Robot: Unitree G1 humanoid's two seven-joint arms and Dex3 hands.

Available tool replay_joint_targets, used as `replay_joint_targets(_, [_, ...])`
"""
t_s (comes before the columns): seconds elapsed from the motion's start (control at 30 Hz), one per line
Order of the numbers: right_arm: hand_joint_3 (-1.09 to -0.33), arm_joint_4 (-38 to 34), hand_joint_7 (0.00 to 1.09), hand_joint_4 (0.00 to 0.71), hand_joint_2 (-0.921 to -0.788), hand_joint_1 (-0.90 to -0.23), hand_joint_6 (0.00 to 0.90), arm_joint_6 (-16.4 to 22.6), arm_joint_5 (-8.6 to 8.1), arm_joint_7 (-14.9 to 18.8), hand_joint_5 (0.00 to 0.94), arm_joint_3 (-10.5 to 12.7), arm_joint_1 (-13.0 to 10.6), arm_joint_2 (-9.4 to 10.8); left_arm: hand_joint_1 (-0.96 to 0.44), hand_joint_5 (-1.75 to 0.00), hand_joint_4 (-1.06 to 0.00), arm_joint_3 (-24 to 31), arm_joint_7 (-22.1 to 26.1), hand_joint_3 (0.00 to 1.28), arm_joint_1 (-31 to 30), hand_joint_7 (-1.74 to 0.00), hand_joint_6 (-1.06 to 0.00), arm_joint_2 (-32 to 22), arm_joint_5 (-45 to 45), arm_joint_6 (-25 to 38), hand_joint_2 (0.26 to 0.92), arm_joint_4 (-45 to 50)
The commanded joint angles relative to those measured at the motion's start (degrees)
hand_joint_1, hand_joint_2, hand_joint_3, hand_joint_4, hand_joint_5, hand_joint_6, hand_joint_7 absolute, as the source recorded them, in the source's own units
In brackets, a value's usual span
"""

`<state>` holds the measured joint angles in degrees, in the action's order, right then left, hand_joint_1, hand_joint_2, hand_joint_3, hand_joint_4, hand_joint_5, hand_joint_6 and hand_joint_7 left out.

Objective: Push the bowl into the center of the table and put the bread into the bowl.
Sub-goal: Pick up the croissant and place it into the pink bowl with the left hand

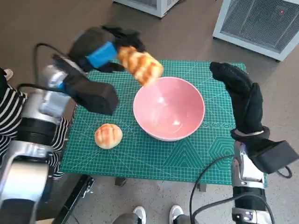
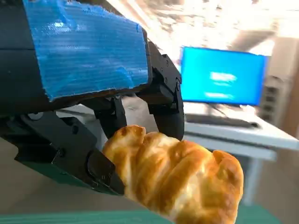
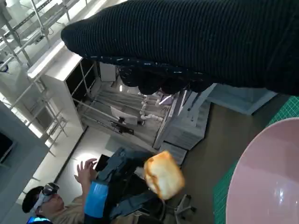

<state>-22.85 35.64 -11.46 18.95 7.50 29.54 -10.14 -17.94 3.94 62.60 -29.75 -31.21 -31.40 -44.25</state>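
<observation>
the left hand (image 1: 108,51) is up in the upper left of the head view. its black fingers (image 2: 166,109) are closed around a piece of bread (image 1: 140,65), and the pale arm bends up from the left edge. the right hand (image 1: 240,93) stands on the right side with its fingers straight, holding nothing.

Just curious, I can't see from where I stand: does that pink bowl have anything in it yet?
Empty. The pink bowl shows only its bare inside; the left hand holds one bread above its rim.
</observation>
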Motion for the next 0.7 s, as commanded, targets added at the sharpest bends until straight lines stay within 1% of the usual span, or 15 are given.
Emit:
replay_joint_targets(0.03, [-0.766,-0.8,0.53,0.202,-0.921,-0.782,0.058,0.0,-0.3,0.0,0.001,0.5,-1.0,-0.1,0.0,-1.07,-0.75,-1.8,0.5,0.04,0.5,-1.19,-0.62,2.3,-1.3,-0.7,0.92,-1.2])
replay_joint_targets(0.2, [-0.765,-0.7,0.53,0.203,-0.921,-0.782,0.059,0.2,-0.18,-0.1,0.001,0.7,-1.3,-0.1,0.0,-1.09,-0.72,-3.6,0.7,0.06,1.7,-1.22,-0.6,4.9,-2.0,-1.2,0.921,-4.6])
replay_joint_targets(0.47, [-0.764,0.5,0.53,0.203,-0.921,-0.783,0.059,0.3,0.27,-0.6,0.001,1.0,-2.3,-0.1,0.0,-1.11,-0.71,-7.0,0.4,0.08,3.8,-1.25,-0.57,8.7,-5.1,-0.3,0.921,-10.2])
replay_joint_targets(0.57, [-0.764,0.8,0.53,0.202,-0.921,-0.783,0.06,0.3,0.29,-0.7,0.001,1.1,-2.6,-0.2,0.0,-1.12,-0.7,-7.4,1.5,0.09,4.2,-1.26,-0.57,10.0,-4.9,-0.5,0.921,-12.6])
replay_joint_targets(0.7, [-0.764,1.1,0.53,0.2,-0.921,-0.784,0.06,0.3,0.32,-0.9,0.0,1.3,-2.9,-0.2,0.0,-1.13,-0.66,-7.9,2.4,0.12,4.7,-1.31,-0.53,11.0,-4.7,-0.5,0.921,-14.7])
